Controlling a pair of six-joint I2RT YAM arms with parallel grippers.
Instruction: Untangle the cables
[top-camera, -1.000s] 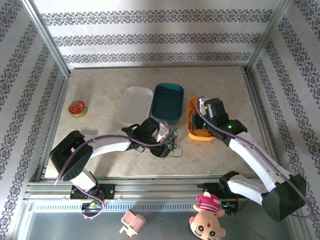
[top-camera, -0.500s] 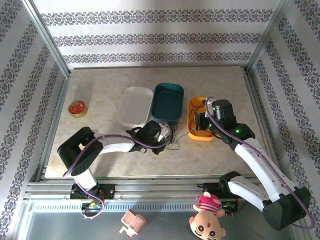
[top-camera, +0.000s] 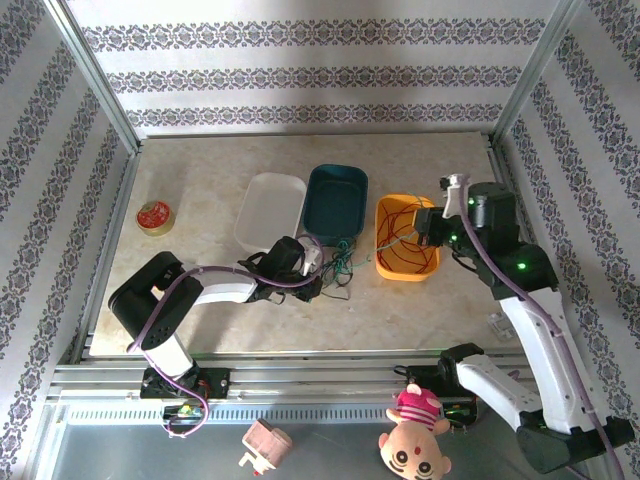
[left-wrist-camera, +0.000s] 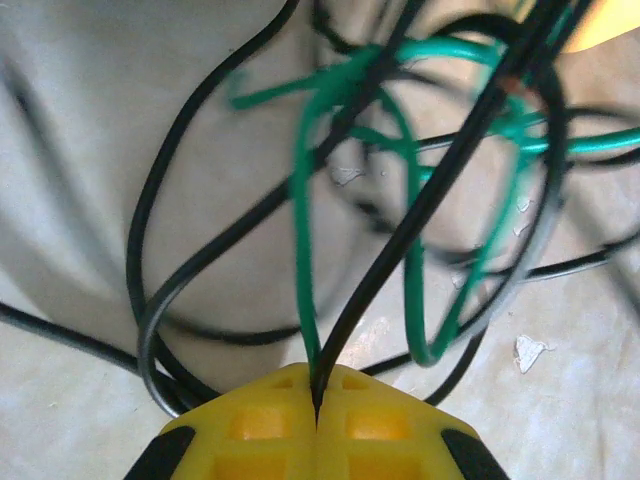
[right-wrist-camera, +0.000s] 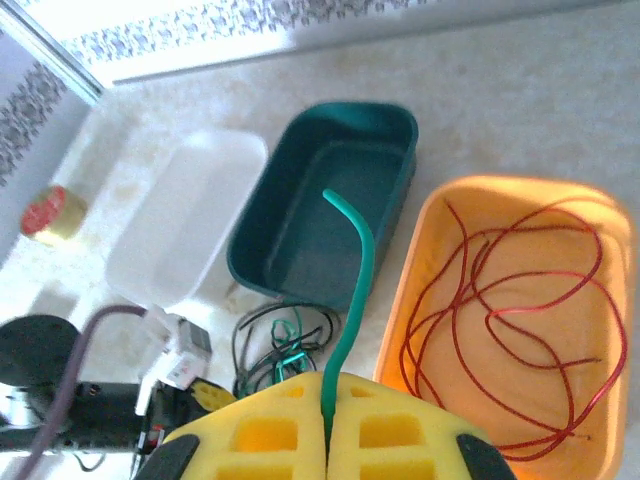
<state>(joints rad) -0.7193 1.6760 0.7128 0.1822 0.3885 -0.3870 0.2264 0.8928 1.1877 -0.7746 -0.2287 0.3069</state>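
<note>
Left end effector (left-wrist-camera: 317, 400): clenched, yellow pads (left-wrist-camera: 390, 430) pressed flat together, with a black cable (left-wrist-camera: 425, 205) and a green cable (left-wrist-camera: 300, 230) both running into the seam between them. Past the pads, black and green loops cross over one another several times. From the top camera the cables (top-camera: 340, 264) sit as one loose knot on the surface (top-camera: 200, 170), just in front of the near end of the teal tray (top-camera: 335, 205) and between the white tray (top-camera: 270, 212) and the orange tray (top-camera: 400, 277). The left arm lies low across the surface and reaches the knot from the left. Right end effector (right-wrist-camera: 327, 410): clenched on a green strand (right-wrist-camera: 362, 270), which rises from the pad seam and curves so that its free end shows over the teal tray. Cannot tell whether this strand is the same wire as the green one in the left grip. From above, the right end effector hangs at the right side of the orange tray. The red cable (right-wrist-camera: 500, 320) lies in loose open loops inside the orange tray, apart from the knot. A red-lidded tin (top-camera: 154, 217) sits near the left edge of the surface, well apart from the trays.
</note>
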